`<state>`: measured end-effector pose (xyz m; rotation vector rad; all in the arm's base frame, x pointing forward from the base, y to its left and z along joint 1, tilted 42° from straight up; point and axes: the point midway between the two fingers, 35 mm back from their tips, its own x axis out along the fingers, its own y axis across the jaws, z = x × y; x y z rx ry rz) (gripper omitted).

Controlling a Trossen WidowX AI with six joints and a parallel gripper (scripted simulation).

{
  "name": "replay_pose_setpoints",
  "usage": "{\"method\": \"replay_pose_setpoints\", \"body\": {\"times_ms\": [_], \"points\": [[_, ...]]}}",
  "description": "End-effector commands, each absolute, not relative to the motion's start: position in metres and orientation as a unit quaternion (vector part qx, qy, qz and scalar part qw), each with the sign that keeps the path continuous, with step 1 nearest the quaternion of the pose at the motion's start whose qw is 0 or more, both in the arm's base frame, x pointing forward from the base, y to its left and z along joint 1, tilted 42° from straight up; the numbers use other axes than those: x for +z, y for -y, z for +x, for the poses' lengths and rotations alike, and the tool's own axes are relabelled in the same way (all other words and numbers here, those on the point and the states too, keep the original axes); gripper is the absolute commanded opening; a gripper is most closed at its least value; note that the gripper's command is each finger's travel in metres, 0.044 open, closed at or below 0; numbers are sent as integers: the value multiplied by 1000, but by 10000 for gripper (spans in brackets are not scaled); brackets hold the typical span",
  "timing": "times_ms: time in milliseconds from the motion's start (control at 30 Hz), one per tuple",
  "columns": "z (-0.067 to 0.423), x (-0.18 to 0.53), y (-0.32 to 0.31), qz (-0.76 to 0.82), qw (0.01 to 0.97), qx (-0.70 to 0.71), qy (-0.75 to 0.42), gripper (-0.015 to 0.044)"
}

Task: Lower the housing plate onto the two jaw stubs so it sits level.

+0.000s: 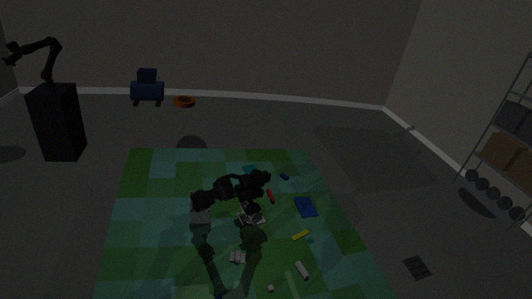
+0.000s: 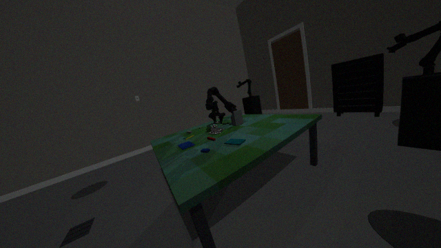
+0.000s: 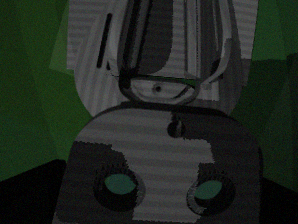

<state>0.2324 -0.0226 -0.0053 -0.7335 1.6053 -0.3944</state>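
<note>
Pincer (image 1: 252, 206) (image 2: 217, 118) (image 3: 158, 179): gripping the housing plate (image 2: 218, 122) (image 3: 155, 140) by its sides. You have the plate raised over the bench (image 1: 158, 212) (image 2: 282, 138) (image 3: 30, 125), near the pale base assembly (image 1: 258, 221) (image 2: 216, 129) (image 3: 87, 87); bench colour shows through both plate holes. Judged: pickup done; alignment, lowering, level seating, release and withdrawal left to you. Stub fit, jaw seating: cannot tell, too dark. Other parts lie right on the bench.

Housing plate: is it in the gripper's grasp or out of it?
In its grasp: in the wrist view the housing plate fills the space between the dark fingers of the gripper.
</note>
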Motion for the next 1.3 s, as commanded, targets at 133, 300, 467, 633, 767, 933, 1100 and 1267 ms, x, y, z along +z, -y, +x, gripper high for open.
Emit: {"method": "replay_pose_setpoints", "body": {"times_ms": [133,300,467,633,767,933,1100,1267], "points": [[232,-15,32,-323,616,-170,-698,351],[232,-21,37,-323,616,-170,-698,351],[232,-28,43,-323,616,-171,-698,351],[231,-33,48,-323,616,-171,-698,351],[230,-38,53,-323,616,-171,-698,351],[229,-43,58,-324,615,-172,-698,351],[229,-44,59,-324,615,-172,-698,351],[229,-44,59,-324,615,-172,-698,351]]}}
